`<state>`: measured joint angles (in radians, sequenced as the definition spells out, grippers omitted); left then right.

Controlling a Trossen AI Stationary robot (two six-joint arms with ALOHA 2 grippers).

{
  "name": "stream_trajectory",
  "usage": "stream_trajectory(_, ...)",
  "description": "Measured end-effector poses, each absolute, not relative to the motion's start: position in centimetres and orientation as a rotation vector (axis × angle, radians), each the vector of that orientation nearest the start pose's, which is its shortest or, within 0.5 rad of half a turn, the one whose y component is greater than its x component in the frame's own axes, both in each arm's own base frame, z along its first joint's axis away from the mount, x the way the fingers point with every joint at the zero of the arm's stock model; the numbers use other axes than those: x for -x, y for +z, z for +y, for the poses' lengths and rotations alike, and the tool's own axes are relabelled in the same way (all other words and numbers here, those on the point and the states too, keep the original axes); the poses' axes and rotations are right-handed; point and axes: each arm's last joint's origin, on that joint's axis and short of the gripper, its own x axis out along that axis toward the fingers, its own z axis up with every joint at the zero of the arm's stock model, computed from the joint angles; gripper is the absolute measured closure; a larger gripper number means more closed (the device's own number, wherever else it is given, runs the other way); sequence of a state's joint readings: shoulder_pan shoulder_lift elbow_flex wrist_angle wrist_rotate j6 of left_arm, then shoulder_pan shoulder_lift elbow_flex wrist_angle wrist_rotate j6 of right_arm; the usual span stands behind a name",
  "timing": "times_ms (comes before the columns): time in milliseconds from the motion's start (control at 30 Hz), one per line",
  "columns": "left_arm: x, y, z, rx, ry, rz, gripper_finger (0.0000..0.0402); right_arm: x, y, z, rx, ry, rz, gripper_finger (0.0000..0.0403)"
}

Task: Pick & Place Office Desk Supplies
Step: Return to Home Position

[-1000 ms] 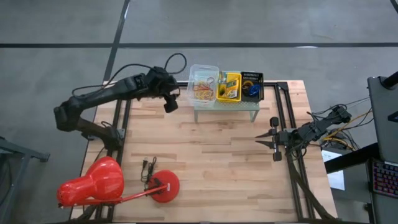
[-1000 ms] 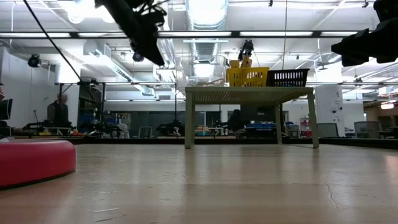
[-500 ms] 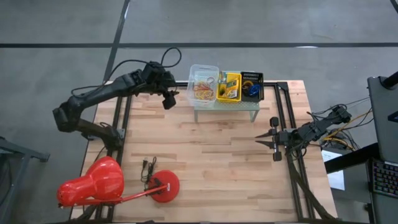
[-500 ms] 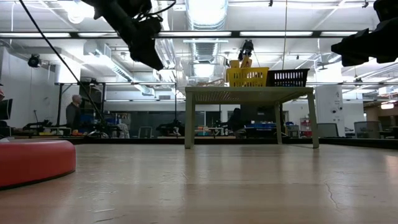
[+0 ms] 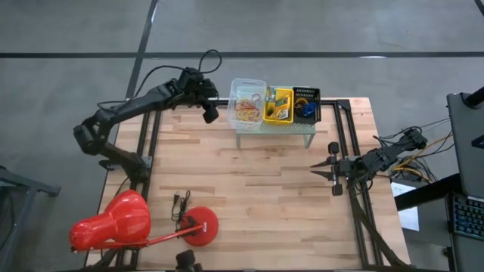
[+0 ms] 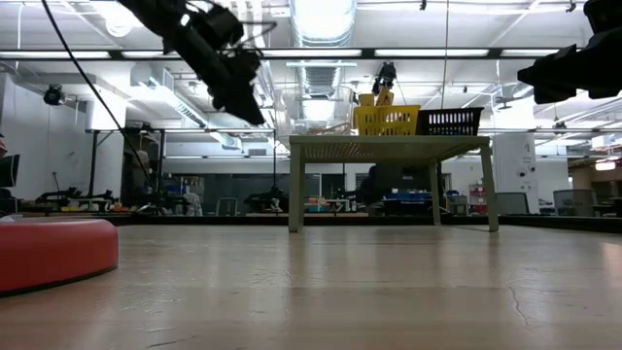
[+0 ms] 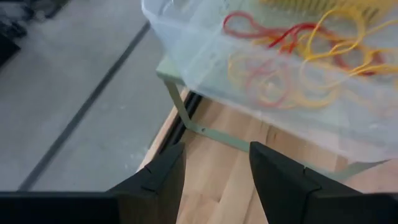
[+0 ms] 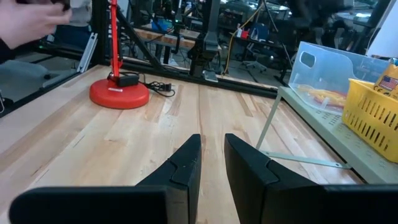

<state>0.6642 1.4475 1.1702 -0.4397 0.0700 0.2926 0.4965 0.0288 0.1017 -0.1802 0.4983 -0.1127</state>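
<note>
Your left gripper (image 5: pixel 210 115) hanging just left of the green shelf (image 5: pixel 276 130), jaws released, right gripper (image 5: pixel 318 171) at the table's right side, jaws slightly parted and empty, rubber bands (image 7: pixel 292 68) in the clear bin (image 5: pixel 248 100) on the shelf's left end.

Two arms, nothing held.
Left gripper (image 5: pixel 211 115) hangs raised at eleven o'clock, fingers (image 7: pixel 163 174) parted; right gripper (image 5: pixel 314 171) waits at three o'clock, fingers (image 8: pixel 186 163) narrowly apart.
</note>
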Motion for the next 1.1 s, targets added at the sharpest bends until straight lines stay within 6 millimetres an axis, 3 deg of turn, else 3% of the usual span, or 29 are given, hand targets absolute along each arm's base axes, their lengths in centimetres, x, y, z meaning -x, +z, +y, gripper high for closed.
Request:
stream_trajectory(200, -25.9, 27.3, 20.7, 0.026, 0.387, 0.787, 0.0223, -8.5, 17.9, 3.0, 0.164, 0.003, 0.094, 0.0335)
stream_trajectory(400, -27.1, 27.1, 21.7, 0.030, 0.381, 0.785, 0.0223, -8.5, 17.9, 3.0, 0.164, 0.003, 0.094, 0.0335)
stream_trajectory(1100, -28.9, 27.6, 19.8, 0.117, 0.317, 0.735, 0.0223, -8.5, 17.9, 3.0, 0.164, 0.004, 0.094, 0.0335)
